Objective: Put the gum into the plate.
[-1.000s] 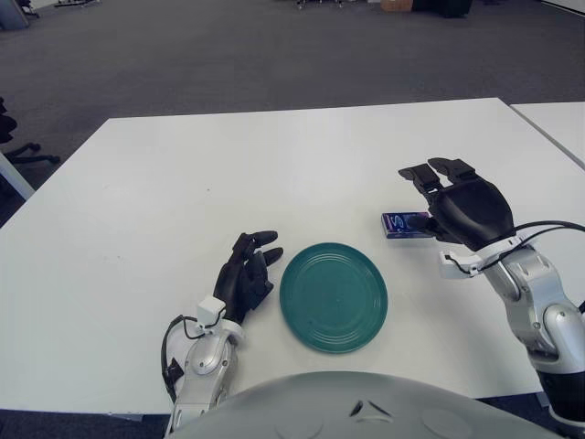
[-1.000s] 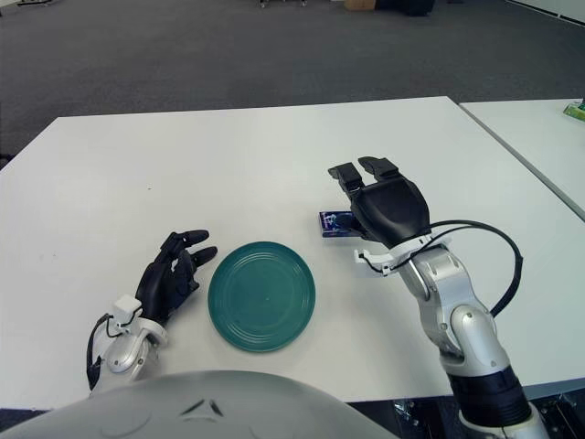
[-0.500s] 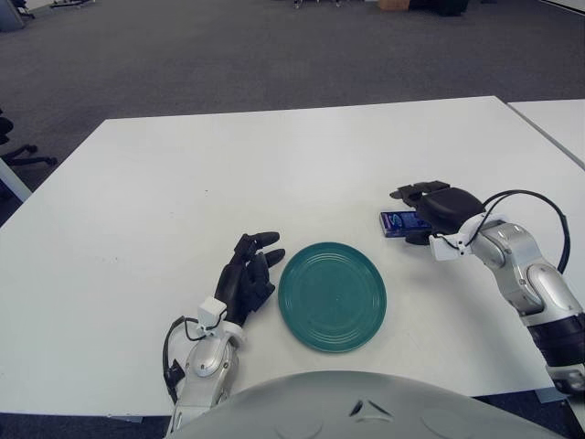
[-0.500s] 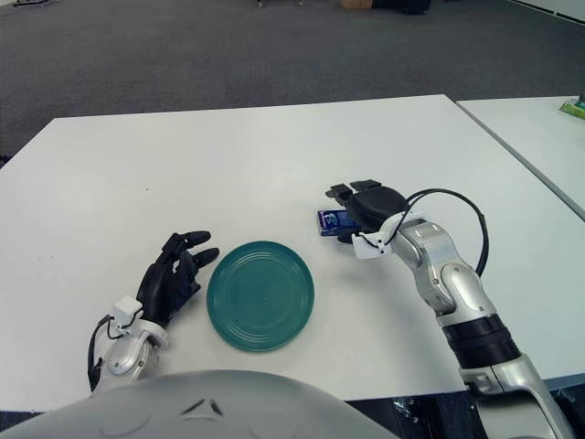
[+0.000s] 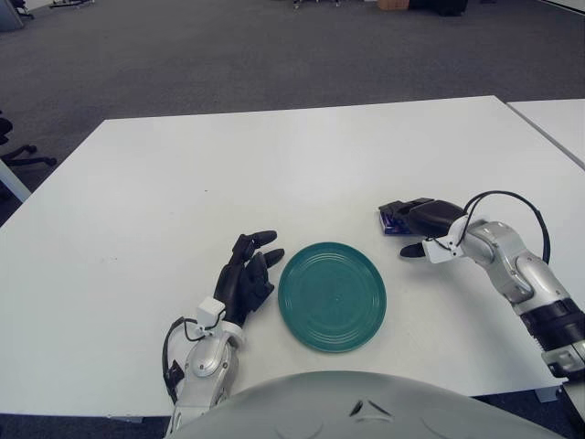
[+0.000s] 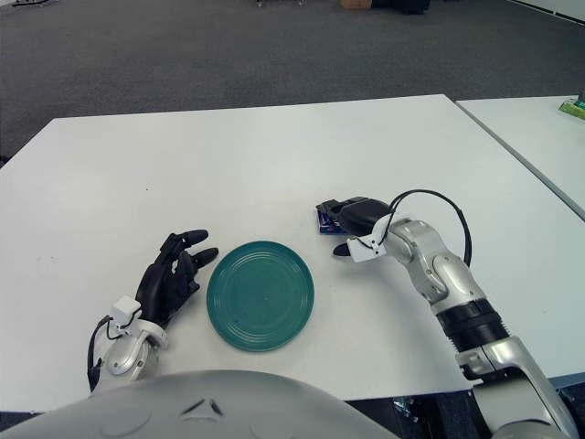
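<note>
Now right hand (image 5: pixel 430 219) fingers (image 5: pixel 395 208) over gum (image 5: pixel 391 224), grip unclear, plate (image 5: pixel 332 295) nearby

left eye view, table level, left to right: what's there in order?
left hand → green plate → gum pack → right hand, whose fingers lie over the pack.

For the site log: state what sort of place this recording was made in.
Probably an office or lab. A white table stands on grey carpet, with a second white table to the right and an office chair's base at the left edge.
</note>
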Robot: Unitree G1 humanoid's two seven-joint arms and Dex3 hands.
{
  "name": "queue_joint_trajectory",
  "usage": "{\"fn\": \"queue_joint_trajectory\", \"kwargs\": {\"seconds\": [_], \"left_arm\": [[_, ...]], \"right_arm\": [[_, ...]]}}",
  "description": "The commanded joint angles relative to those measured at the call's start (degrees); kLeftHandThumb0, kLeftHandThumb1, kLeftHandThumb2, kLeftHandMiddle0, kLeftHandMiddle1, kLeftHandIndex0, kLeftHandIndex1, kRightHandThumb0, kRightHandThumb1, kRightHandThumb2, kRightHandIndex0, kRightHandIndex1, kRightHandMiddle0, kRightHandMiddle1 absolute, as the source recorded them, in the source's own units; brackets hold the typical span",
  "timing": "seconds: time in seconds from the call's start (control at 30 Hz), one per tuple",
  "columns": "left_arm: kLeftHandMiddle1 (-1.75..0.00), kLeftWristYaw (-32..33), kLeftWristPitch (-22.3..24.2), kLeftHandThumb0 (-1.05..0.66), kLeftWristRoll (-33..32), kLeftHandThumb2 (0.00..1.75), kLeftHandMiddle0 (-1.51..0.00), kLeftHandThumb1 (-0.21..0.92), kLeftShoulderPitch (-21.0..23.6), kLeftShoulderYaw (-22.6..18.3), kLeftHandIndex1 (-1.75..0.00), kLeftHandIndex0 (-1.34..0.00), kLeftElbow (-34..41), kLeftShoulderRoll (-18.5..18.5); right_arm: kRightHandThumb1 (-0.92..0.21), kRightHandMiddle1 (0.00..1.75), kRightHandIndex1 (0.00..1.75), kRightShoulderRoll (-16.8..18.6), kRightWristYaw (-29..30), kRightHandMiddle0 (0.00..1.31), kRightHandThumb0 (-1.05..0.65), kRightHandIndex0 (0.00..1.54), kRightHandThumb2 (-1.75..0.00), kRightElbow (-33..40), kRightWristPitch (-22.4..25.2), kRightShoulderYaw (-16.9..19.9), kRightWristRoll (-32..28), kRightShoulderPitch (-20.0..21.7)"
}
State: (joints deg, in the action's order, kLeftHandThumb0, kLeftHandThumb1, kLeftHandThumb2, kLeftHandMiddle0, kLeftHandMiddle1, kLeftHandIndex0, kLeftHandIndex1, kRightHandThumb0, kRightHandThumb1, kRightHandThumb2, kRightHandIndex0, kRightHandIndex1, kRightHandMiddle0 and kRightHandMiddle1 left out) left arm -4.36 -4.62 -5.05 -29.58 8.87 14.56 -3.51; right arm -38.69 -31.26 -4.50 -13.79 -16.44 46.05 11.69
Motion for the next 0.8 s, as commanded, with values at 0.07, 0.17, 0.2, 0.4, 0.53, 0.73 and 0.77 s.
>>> {"fn": "queue_joint_trajectory", "kwargs": {"seconds": [0.07,0.17,0.2,0.4,0.53,0.73,0.77], "left_arm": [[-0.74,0.47,0.14,-0.87,-0.17,0.90,-0.49,0.92,0.27,-0.39,-1.11,-0.13,0.08,-0.01],[-0.74,0.48,0.00,-0.87,-0.16,0.89,-0.49,0.92,0.32,-0.36,-1.11,-0.13,-0.02,-0.09],[-0.74,0.50,-0.02,-0.87,-0.14,0.89,-0.49,0.92,0.33,-0.32,-1.11,-0.13,-0.04,-0.11],[-0.74,0.62,-0.25,-0.87,0.10,0.89,-0.48,0.92,0.59,-0.11,-1.11,-0.13,-0.53,-0.40],[-0.74,0.84,-0.31,-0.87,0.12,0.88,-0.49,0.92,0.73,-0.03,-1.12,-0.13,-0.76,-0.74],[-0.76,1.18,-0.36,-0.87,0.26,0.88,-0.49,0.92,0.78,-0.01,-1.14,-0.15,-0.88,-1.18],[-0.76,1.22,-0.36,-0.87,0.30,0.88,-0.49,0.92,0.79,0.03,-1.14,-0.15,-0.89,-1.23]], "right_arm": [[-0.92,0.28,0.02,-0.63,-1.10,0.00,-0.77,0.18,-0.60,-3.97,-0.98,-2.09,-1.03,2.71],[-0.92,0.29,0.02,-0.69,-0.74,0.00,-0.78,0.19,-0.61,-5.30,-1.43,-2.67,-1.14,3.59],[-0.92,0.29,0.02,-0.73,-0.64,0.00,-0.78,0.19,-0.61,-5.57,-1.54,-2.79,-1.20,3.73],[-0.92,0.31,0.02,0.38,-0.95,0.00,-0.79,0.20,-0.63,-10.14,-0.63,-4.57,-0.99,5.92],[-0.92,0.34,0.03,0.41,-1.34,0.00,-0.78,0.23,-0.64,-12.02,-0.33,-5.48,-1.32,6.82],[-0.92,0.37,0.04,0.50,0.36,0.00,-0.78,0.27,-0.67,-17.38,-1.34,-7.27,-1.07,8.77],[-0.92,0.39,0.05,0.49,0.78,0.00,-0.78,0.28,-0.68,-18.16,-1.60,-7.51,-1.06,9.03]]}}
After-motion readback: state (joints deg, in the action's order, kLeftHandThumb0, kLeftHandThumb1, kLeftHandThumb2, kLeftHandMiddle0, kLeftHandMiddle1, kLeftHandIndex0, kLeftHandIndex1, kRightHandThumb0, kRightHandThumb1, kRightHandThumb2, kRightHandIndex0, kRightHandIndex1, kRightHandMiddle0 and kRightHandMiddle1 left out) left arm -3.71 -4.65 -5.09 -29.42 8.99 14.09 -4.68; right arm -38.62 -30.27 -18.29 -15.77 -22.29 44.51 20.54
